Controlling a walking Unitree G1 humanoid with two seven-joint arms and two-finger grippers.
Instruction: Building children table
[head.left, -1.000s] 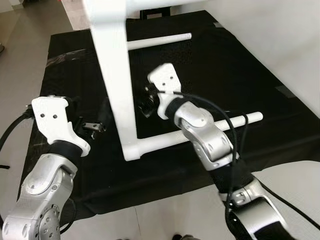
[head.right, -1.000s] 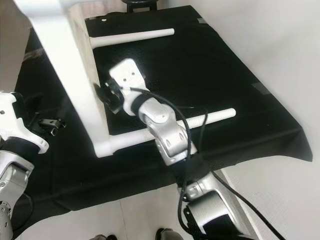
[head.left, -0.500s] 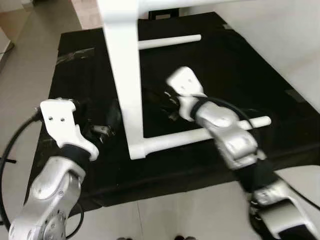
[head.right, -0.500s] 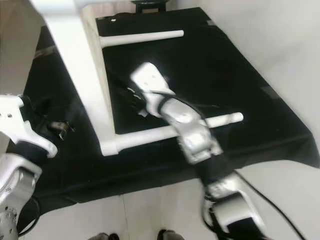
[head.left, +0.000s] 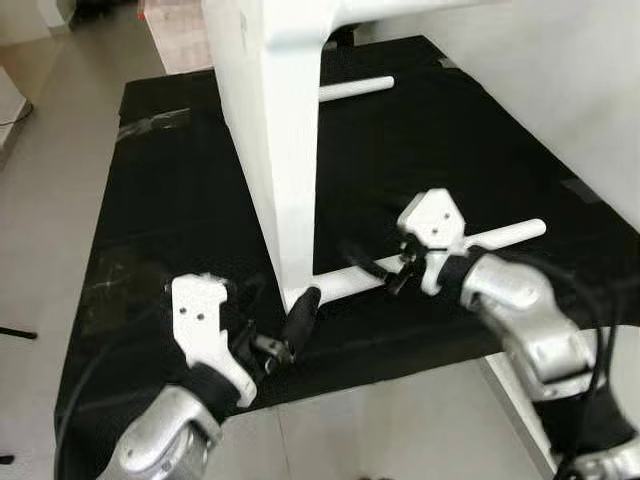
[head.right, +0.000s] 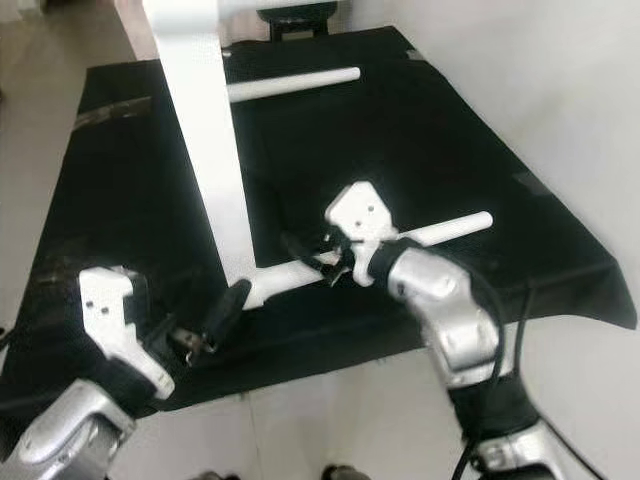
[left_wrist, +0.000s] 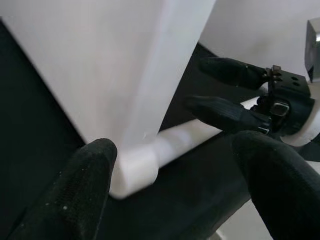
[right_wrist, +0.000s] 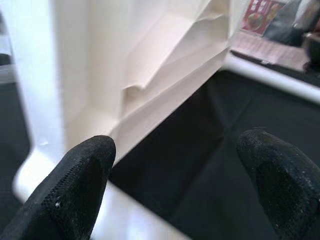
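The white children's table lies tipped on its side on a black mat (head.left: 170, 180). Its top (head.left: 275, 120) stands on edge, the near leg (head.left: 500, 236) and far leg (head.left: 355, 88) pointing right. My left gripper (head.left: 287, 330) is open just in front of the top's lower corner (left_wrist: 135, 165), where the near leg joins. My right gripper (head.left: 378, 270) is open at the near leg, a short way along it from that corner. In the right wrist view its fingertips (right_wrist: 80, 185) frame the table's underside (right_wrist: 150, 75); nothing is held.
A white wall (head.left: 560, 80) borders the mat on the right. Bare floor (head.left: 50, 130) lies left of the mat and along its front edge. A dark object (head.right: 295, 12) stands beyond the mat's far edge.
The view has shifted. My left gripper came in from the left to the table's lower corner. My right gripper dropped from beside the tabletop to the near leg.
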